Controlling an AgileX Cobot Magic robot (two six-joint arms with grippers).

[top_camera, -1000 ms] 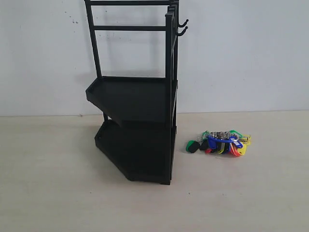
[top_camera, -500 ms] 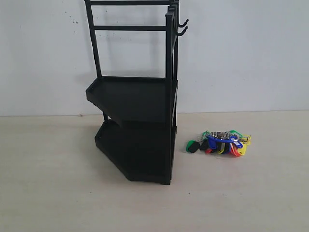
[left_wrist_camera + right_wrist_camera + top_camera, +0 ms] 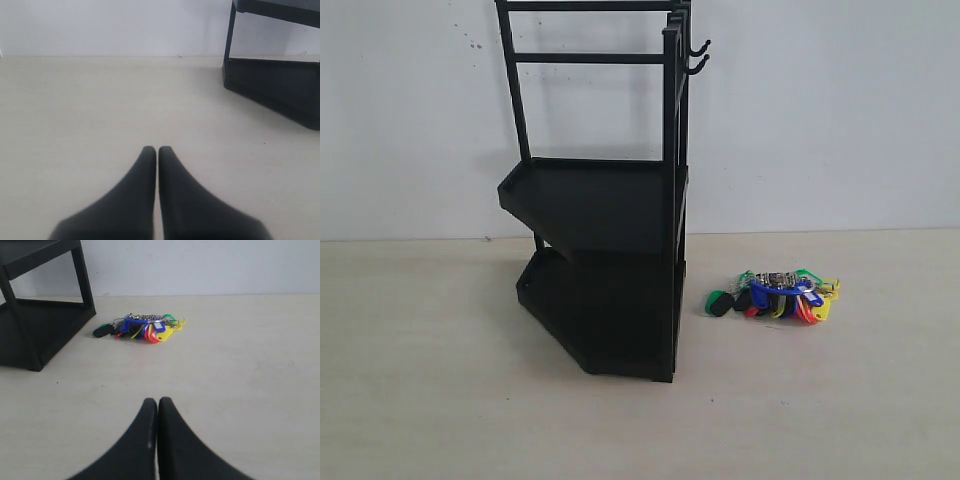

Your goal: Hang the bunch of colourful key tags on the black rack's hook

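Observation:
The colourful key tag bunch (image 3: pixel 778 294) lies flat on the pale table, just right of the black rack (image 3: pixel 603 200). Two small hooks (image 3: pixel 698 56) stick out from the rack's upper right post. In the right wrist view the bunch (image 3: pixel 142 328) rests well ahead of my right gripper (image 3: pixel 158 401), which is shut and empty. The rack's lower corner (image 3: pixel 37 315) shows beside the bunch. My left gripper (image 3: pixel 157 149) is shut on nothing, over bare table, with the rack's base (image 3: pixel 277 90) off to one side. Neither arm appears in the exterior view.
A white wall (image 3: pixel 820 110) rises right behind the rack and the table (image 3: pixel 820 400). Bare tabletop spreads in front of the rack and around the bunch.

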